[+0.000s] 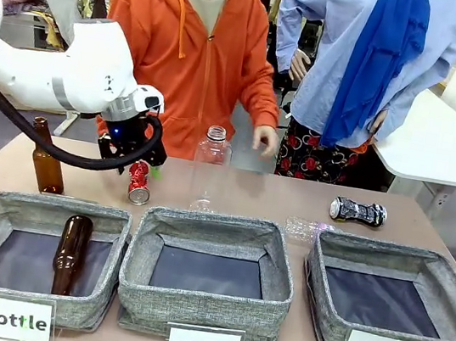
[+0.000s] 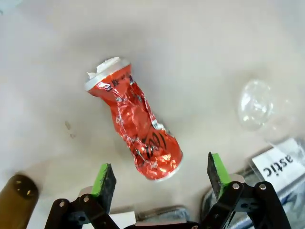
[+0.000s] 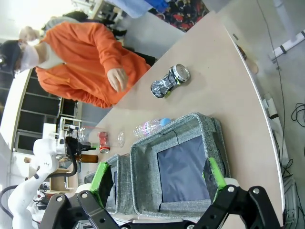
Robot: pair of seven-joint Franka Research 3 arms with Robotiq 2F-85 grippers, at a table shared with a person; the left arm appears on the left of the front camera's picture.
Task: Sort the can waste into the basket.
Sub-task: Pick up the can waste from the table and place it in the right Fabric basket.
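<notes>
Over on the left, an upright brown bottle [image 1: 47, 159] stands behind the Bottle bin [image 1: 43, 203], and just beside it the left claw [image 1: 132, 152] hangs low over the red can [image 1: 138, 183]. In the left wrist view, the left claw [image 2: 161, 175] is spread wide, green pads [image 2: 106, 179] flanking the near end of the red can [image 2: 136, 125] without touching it. The can lies aslant on the bare surface [image 2: 200, 57], so we judge the wrist is turned to close across the can's narrow body rather than along its length.

It's tight here. The bins' far rims sit just in front, and a tall clear bottle [image 1: 210, 168] stands near on the right. We reckon a straight lift comes first, then a carry over the Plastic bin [image 1: 214, 220].

Moving right, a crushed clear bottle [image 1: 309, 228] rests against the far corner of the basket [image 1: 396, 251] labelled "Can", which has nothing in it. The black-and-silver can [image 1: 357, 211] lies on its side behind that basket, with open surface all around. A person's hand [image 1: 264, 139] hovers at the far edge, well apart from both cans.

In the right wrist view, the right claw [image 3: 156, 177] is spread wide above the basket [image 3: 190, 119], gripping nothing. The black-and-silver can [image 3: 169, 81] lies beyond it.
</notes>
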